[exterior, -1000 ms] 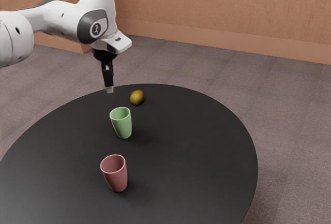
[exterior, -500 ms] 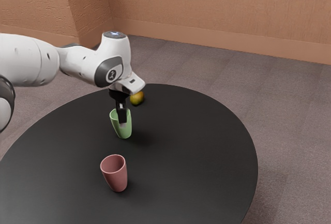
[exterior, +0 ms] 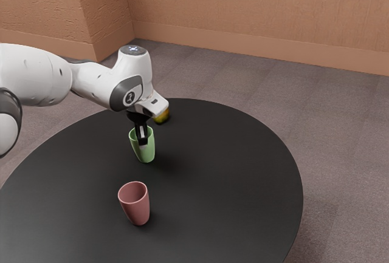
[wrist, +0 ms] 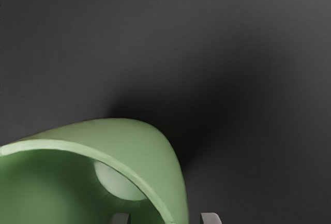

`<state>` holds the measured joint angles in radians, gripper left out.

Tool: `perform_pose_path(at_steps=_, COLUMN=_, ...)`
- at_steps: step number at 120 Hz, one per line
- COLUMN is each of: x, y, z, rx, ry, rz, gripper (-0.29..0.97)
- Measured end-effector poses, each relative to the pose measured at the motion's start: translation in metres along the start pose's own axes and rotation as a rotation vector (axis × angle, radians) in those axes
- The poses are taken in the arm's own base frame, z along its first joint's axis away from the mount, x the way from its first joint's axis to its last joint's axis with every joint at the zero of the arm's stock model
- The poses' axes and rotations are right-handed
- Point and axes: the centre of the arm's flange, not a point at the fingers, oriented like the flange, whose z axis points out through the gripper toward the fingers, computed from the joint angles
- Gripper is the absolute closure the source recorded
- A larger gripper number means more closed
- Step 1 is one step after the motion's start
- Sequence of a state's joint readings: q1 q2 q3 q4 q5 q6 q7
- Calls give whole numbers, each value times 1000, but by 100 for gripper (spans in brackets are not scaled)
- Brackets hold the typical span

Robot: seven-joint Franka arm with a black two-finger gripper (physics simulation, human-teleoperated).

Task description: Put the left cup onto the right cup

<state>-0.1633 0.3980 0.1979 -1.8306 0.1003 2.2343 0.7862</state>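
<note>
A green cup [exterior: 146, 151] stands upright on the round black table [exterior: 243, 172], toward its far side. A pink cup [exterior: 134, 202] stands upright nearer the front edge, apart from the green one. My gripper [exterior: 143, 136] points down over the green cup's rim. In the wrist view the green cup [wrist: 103, 167] lies right under my hand, and my gripper [wrist: 164, 219] straddles its wall: one fingertip [wrist: 120, 218] is inside the cup, the other outside. The fingers stand open, with a gap showing beside the wall.
A small yellow-green fruit [exterior: 163, 117] lies on the table just behind my hand, partly hidden by it. A brown wall and a grey carpeted floor [exterior: 328, 111] surround the table.
My hand came from above the table's far edge over to the green cup and dropped down, so the fingers now reach the cup's rim. Neither cup has moved.
</note>
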Motion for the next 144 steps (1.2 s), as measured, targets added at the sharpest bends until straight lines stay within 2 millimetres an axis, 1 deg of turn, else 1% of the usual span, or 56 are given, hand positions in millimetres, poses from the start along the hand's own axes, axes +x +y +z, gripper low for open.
perform_pose_path(at_steps=18, x=1, y=-1, z=-1, rx=11, ry=9, rz=-10, gripper=71)
perform_pose_path(at_steps=40, x=2, y=-2, z=-5, rx=20, ry=18, rz=-26, gripper=75)
perform_pose_path(at_steps=63, x=3, y=0, z=-20, rx=35, ry=32, rz=-36, gripper=77)
perform_pose_path(at_steps=72, x=4, y=2, z=-33, rx=44, ry=44, rz=-36, gripper=78)
perform_pose_path(at_steps=83, x=11, y=16, z=-69, rx=68, ry=65, rz=-15, gripper=78)
perform_pose_path(at_steps=95, x=10, y=40, z=-106, rx=83, ry=86, rz=9, gripper=78)
perform_pose_path(at_steps=103, x=8, y=61, z=-124, rx=82, ry=96, rz=28, gripper=79)
perform_pose_path(at_steps=113, x=1, y=84, z=-136, rx=71, ry=97, rz=43, gripper=79)
perform_pose_path(at_steps=144, x=-13, y=129, z=-157, rx=38, ry=69, rz=63, gripper=79)
